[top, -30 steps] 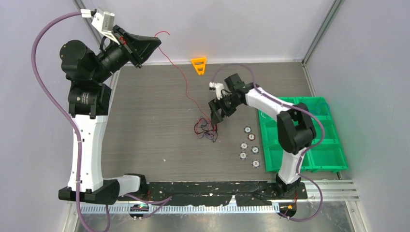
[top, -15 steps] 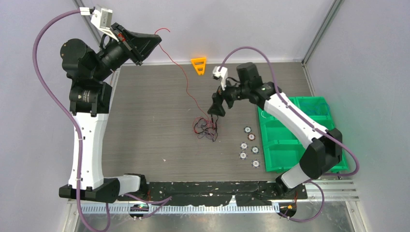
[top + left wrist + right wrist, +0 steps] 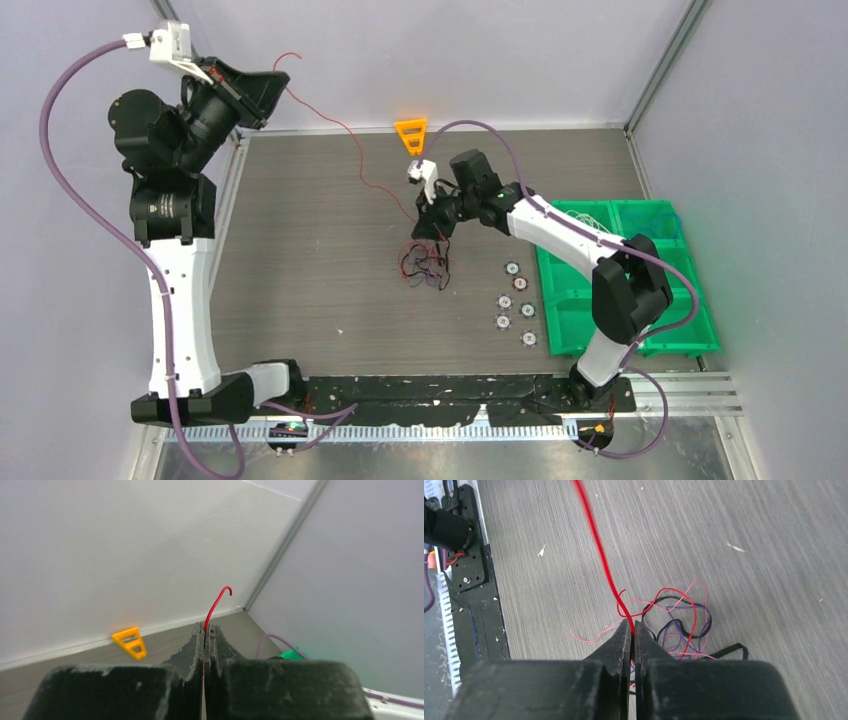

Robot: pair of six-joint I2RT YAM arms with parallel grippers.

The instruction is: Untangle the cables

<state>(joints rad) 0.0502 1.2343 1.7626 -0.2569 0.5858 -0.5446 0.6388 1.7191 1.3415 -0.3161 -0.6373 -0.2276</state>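
Note:
The cables lie as a small clump of red, pink, purple and black wires mid-table, seen close up in the right wrist view. One red wire runs slack out of it up to the back left. My left gripper is raised high at the back left and shut on that red wire, whose hooked end sticks out past the fingertips. My right gripper sits just above the clump's far edge, shut on the same red wire where it leaves the clump.
An orange triangular piece lies by the back wall. Several small round discs sit right of the clump. A green compartment tray stands at the right. Walls close in on the left, back and right.
The right gripper, open before, has shifted left and shut on the red wire above the clump. The left gripper has pulled further left with the wire's end.

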